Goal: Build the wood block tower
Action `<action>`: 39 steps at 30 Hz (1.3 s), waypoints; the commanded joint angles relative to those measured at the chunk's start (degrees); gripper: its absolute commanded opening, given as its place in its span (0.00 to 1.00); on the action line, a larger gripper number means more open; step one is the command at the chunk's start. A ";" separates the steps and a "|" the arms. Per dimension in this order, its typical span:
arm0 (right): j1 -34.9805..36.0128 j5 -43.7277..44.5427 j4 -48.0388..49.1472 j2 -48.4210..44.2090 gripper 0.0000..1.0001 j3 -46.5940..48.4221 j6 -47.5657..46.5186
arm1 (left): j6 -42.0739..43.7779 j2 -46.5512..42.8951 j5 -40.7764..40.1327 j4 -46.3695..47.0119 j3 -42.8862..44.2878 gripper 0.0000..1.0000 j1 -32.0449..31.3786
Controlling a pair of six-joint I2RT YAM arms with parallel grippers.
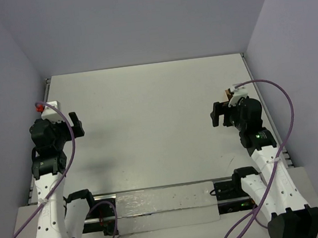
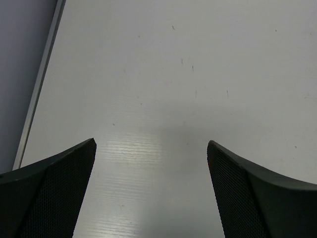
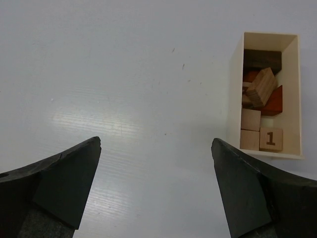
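The wooden blocks lie loose in a pale wooden box [image 3: 235, 94] at the right of the right wrist view. Among them are a dark brown block [image 3: 261, 59], a tilted tan block [image 3: 260, 87], a reddish-brown piece [image 3: 274, 102], a tan cube [image 3: 250, 119] and a tan cube marked "1" [image 3: 271, 139]. No block stands on the table. My right gripper [image 3: 156, 141] is open and empty above bare table, left of the box. My left gripper [image 2: 151, 144] is open and empty over bare table near the left side. In the top view the right wrist hides nearly all of the box.
The white table [image 1: 148, 126] is enclosed by grey walls at the back and both sides. A raised rail [image 2: 39, 94] runs along its left edge. In the top view the left gripper [image 1: 77, 125] and right gripper [image 1: 218, 114] hover at mid-depth on opposite sides.
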 commanded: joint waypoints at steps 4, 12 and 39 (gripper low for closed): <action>0.25 1.99 0.77 0.36 1.00 2.77 -0.68 | 2.56 -0.27 4.32 0.86 0.78 0.99 0.51; 0.37 7.50 -2.21 7.17 1.00 9.18 -1.78 | 3.77 -0.79 5.37 0.86 0.51 0.99 0.54; -17.81 2.29 -19.79 43.64 0.81 36.22 -20.18 | 4.56 -0.53 7.89 0.24 0.60 0.99 0.45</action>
